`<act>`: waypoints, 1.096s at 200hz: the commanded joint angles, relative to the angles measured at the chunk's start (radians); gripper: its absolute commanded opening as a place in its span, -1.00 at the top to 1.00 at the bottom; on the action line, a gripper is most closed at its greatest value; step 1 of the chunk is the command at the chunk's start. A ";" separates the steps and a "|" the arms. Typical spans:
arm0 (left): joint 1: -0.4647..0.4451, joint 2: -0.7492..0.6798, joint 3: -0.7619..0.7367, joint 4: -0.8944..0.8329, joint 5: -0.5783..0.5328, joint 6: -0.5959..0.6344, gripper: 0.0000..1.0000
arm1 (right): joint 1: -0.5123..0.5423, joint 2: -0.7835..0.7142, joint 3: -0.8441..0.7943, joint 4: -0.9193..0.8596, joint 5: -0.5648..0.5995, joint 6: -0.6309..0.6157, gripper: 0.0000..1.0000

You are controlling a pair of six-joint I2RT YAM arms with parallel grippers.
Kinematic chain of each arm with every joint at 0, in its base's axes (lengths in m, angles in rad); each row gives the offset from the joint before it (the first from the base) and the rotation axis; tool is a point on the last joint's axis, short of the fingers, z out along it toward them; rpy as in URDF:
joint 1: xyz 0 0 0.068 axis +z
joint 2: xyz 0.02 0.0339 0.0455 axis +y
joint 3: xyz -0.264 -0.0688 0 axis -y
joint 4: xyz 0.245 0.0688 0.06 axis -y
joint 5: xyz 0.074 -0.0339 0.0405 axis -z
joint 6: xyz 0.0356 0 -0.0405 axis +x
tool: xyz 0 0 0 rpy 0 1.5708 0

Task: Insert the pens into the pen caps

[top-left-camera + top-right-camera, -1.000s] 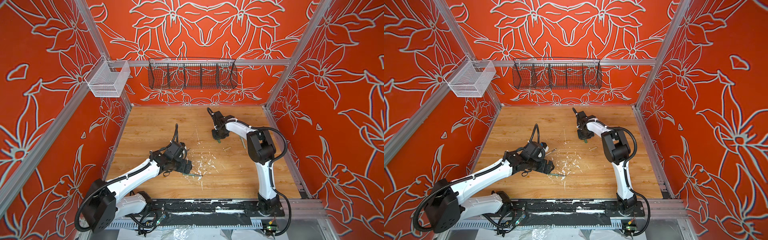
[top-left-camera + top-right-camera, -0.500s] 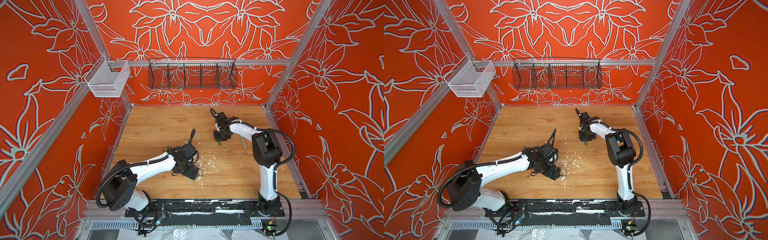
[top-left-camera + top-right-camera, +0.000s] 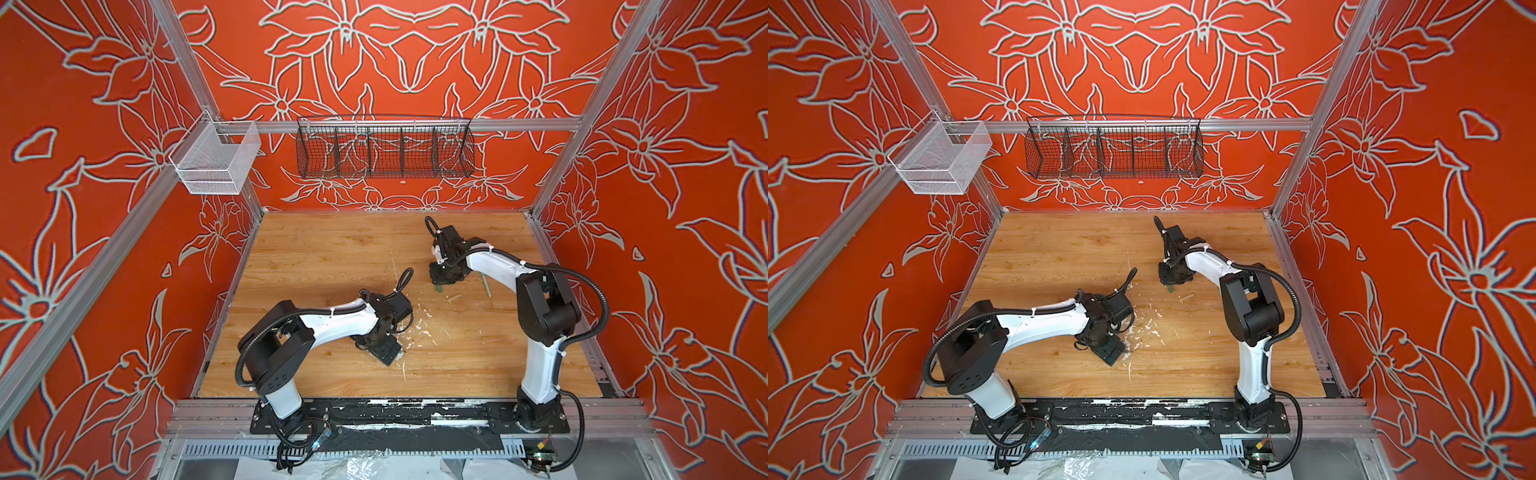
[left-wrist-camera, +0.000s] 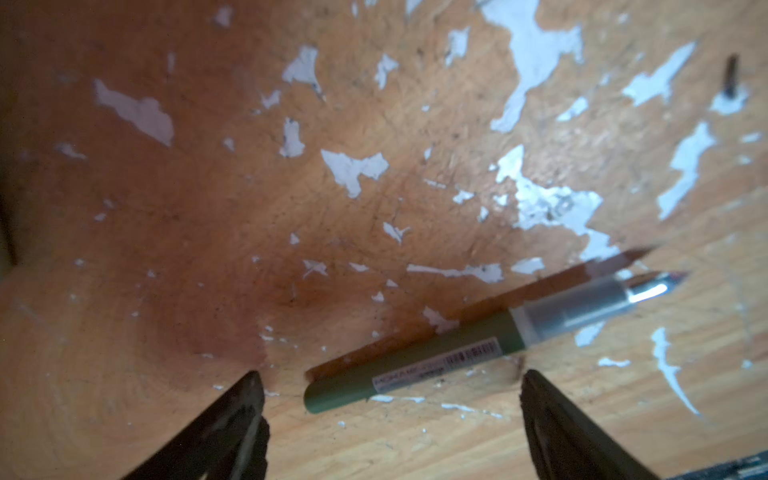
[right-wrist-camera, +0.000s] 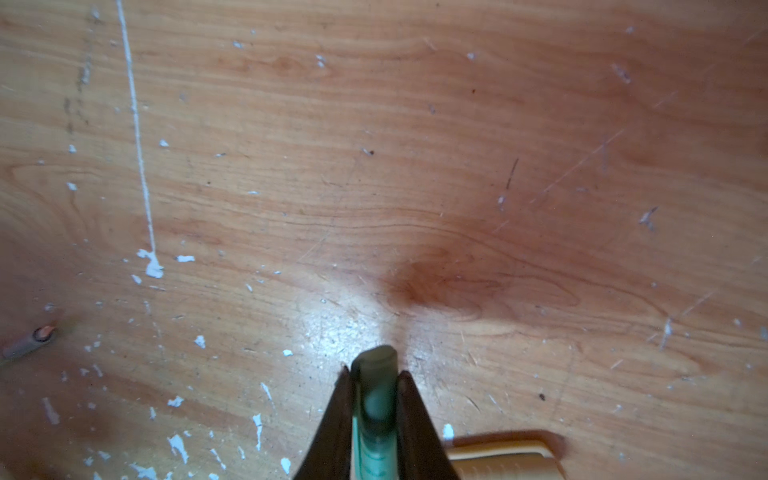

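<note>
**Reaching for the pen:** the left gripper (image 4: 390, 376) hung with its fingers spread wide either side of the slim dark green plastic pen (image 4: 432, 359), not yet touching it.

Under that gripper, in the lower middle of both top views, the pen lay flat on the scuffed wood-grain tabletop (image 3: 324, 257) among white paint flecks (image 4: 353, 170). The next move looked to call for closing on the barrel and lifting. Right of centre, the right gripper (image 5: 375, 374) was clamped on a short translucent green tube (image 5: 376, 399), seemingly a pen cap, with a stubby tan cap (image 3: 454, 296) beside it. Orange flower-patterned walls (image 3: 415, 62) and a black wire basket (image 3: 384, 149) closed the cell.
</note>
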 commanded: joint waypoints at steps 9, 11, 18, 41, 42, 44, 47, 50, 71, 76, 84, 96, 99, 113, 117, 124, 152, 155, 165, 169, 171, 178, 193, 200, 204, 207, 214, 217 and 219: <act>-0.010 0.030 0.042 -0.053 -0.041 0.024 -0.90 | -0.005 -0.057 -0.034 0.020 -0.037 0.017 0.66; -0.010 0.032 0.044 -0.053 -0.043 0.025 -0.90 | -0.005 -0.059 -0.035 0.020 -0.037 0.019 0.66; -0.010 0.035 0.056 -0.055 -0.060 0.020 -0.90 | -0.004 -0.066 -0.040 0.023 -0.036 0.018 0.66; -0.011 0.033 0.068 -0.022 -0.079 0.009 -0.90 | -0.006 -0.084 -0.058 0.029 -0.031 0.021 0.66; -0.011 0.032 0.067 -0.019 -0.078 0.009 -0.90 | -0.006 -0.086 -0.060 0.030 -0.031 0.021 0.66; -0.010 0.031 0.067 -0.014 -0.075 0.009 -0.90 | -0.006 -0.088 -0.061 0.031 -0.031 0.022 0.66; -0.011 0.031 0.067 -0.008 -0.070 0.010 -0.90 | -0.006 -0.091 -0.064 0.032 -0.031 0.023 0.66; -0.011 0.030 0.067 0.000 -0.064 0.011 -0.90 | -0.006 -0.092 -0.067 0.034 -0.031 0.022 0.66; -0.011 0.041 0.067 0.019 -0.024 0.016 -0.87 | -0.007 -0.111 -0.087 0.041 -0.033 0.026 0.66; -0.011 0.045 0.066 0.018 -0.015 0.016 -0.87 | -0.009 -0.117 -0.092 0.042 -0.034 0.027 0.66; -0.011 0.050 0.063 0.018 0.002 0.016 -0.85 | -0.009 -0.123 -0.101 0.046 -0.035 0.027 0.66; -0.011 0.055 0.052 0.027 0.023 0.014 -0.83 | -0.011 -0.134 -0.108 0.049 -0.034 0.029 0.66; -0.011 0.056 0.048 0.030 0.025 0.013 -0.82 | -0.012 -0.135 -0.110 0.048 -0.034 0.029 0.65; -0.011 0.063 0.044 0.039 0.029 0.006 -0.80 | -0.014 -0.146 -0.118 0.053 -0.034 0.030 0.66; -0.011 0.066 0.045 0.041 0.028 0.003 -0.79 | -0.014 -0.149 -0.120 0.053 -0.034 0.031 0.66; -0.011 0.067 0.046 0.049 0.025 -0.003 -0.77 | -0.015 -0.154 -0.122 0.055 -0.035 0.033 0.66; -0.011 0.070 0.047 0.098 0.038 -0.021 -0.72 | -0.017 -0.163 -0.134 0.061 -0.038 0.037 0.65; -0.011 0.070 0.048 0.102 0.036 -0.023 -0.72 | -0.017 -0.162 -0.135 0.058 -0.036 0.036 0.65; -0.011 0.069 0.052 0.109 0.030 -0.025 -0.72 | -0.017 -0.159 -0.133 0.050 -0.027 0.035 0.65; -0.011 0.069 0.055 0.108 0.030 -0.024 -0.72 | -0.017 -0.158 -0.133 0.047 -0.026 0.033 0.65; -0.011 0.069 0.058 0.107 0.030 -0.023 -0.72 | -0.016 -0.157 -0.133 0.046 -0.026 0.033 0.65; -0.010 0.072 0.066 0.100 0.030 -0.024 -0.72 | -0.015 -0.155 -0.138 0.046 -0.028 0.036 0.65; -0.010 0.075 0.074 0.092 0.038 -0.034 -0.72 | -0.011 -0.158 -0.154 0.056 -0.040 0.047 0.65; -0.009 0.075 0.073 0.091 0.037 -0.043 -0.71 | -0.009 -0.160 -0.162 0.062 -0.038 0.052 0.65; -0.008 0.075 0.071 0.089 0.038 -0.050 -0.71 | -0.008 -0.163 -0.167 0.064 -0.035 0.054 0.65; -0.007 0.074 0.070 0.089 0.039 -0.055 -0.70 | -0.008 -0.165 -0.170 0.067 -0.033 0.057 0.65; -0.009 0.073 0.063 0.092 0.043 -0.062 -0.68 | -0.008 -0.169 -0.181 0.076 -0.028 0.064 0.64; -0.008 0.071 0.060 0.094 0.047 -0.066 -0.67 | -0.009 -0.171 -0.184 0.080 -0.026 0.066 0.64; -0.008 0.071 0.057 0.096 0.050 -0.067 -0.66 | -0.008 -0.172 -0.186 0.082 -0.026 0.068 0.64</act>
